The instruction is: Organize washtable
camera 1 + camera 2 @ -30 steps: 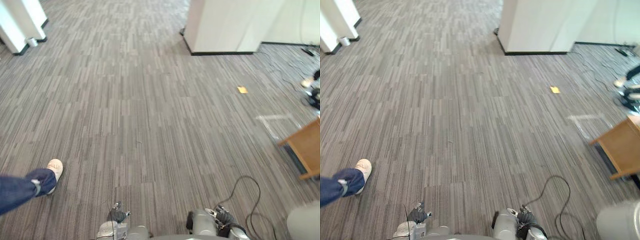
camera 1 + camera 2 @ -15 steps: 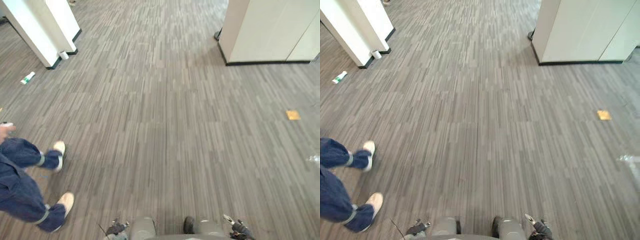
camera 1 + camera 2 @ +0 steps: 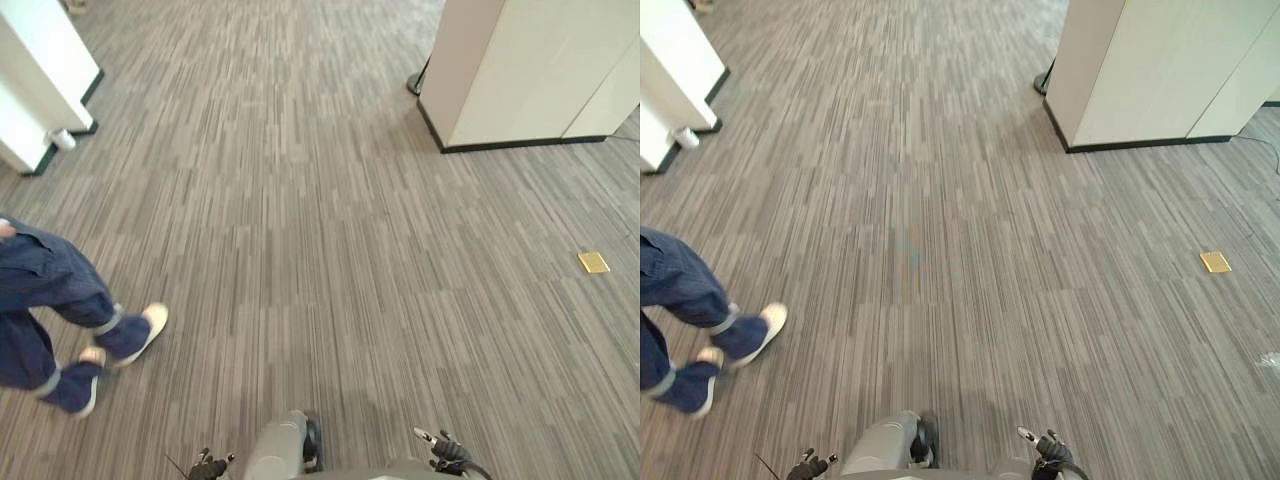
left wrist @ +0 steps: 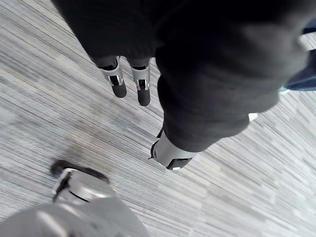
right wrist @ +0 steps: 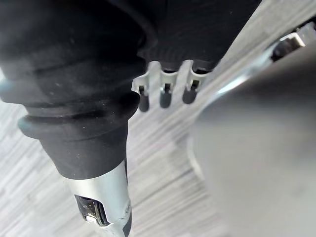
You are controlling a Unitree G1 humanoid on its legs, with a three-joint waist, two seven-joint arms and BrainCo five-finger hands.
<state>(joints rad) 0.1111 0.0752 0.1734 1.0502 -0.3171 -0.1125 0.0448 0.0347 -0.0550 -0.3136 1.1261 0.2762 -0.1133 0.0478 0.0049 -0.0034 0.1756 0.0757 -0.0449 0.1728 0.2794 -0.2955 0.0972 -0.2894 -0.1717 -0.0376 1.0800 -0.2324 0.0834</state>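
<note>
Grey striped carpet floor (image 3: 320, 220) runs across both head views. At its far right corner stands a big white block (image 3: 530, 70) w/ dark skirting along the base. A dark thing pokes out behind the block's far-left corner; can't tell what it is. At the floor's far left edge is a white pillar (image 3: 35, 70), also w/ dark skirting.

A person (image 3: 45, 300) is at the left edge of the floor, nearer than the pillar. Visible are legs in dark blue trousers w/ a pale band at each cuff and white shoes (image 3: 150, 322), one foot set ahead of the other.

The left hand (image 4: 143, 91), seen in its wrist view, hangs over the carpet. Its fingers are straight and loose w/ the thumb apart, so it is released, w/ nothing in it. The right hand (image 5: 165, 94) reads the same in its wrist view: fingers relaxed in a row, thumb off to one side, released, over bare carpet.

A yellow patch (image 3: 593, 262) lies flat on the carpet nr the right edge, well apart from the block. A small white cylinder (image 3: 63, 139) sits on the floor just beside the pillar's near corner.
</note>
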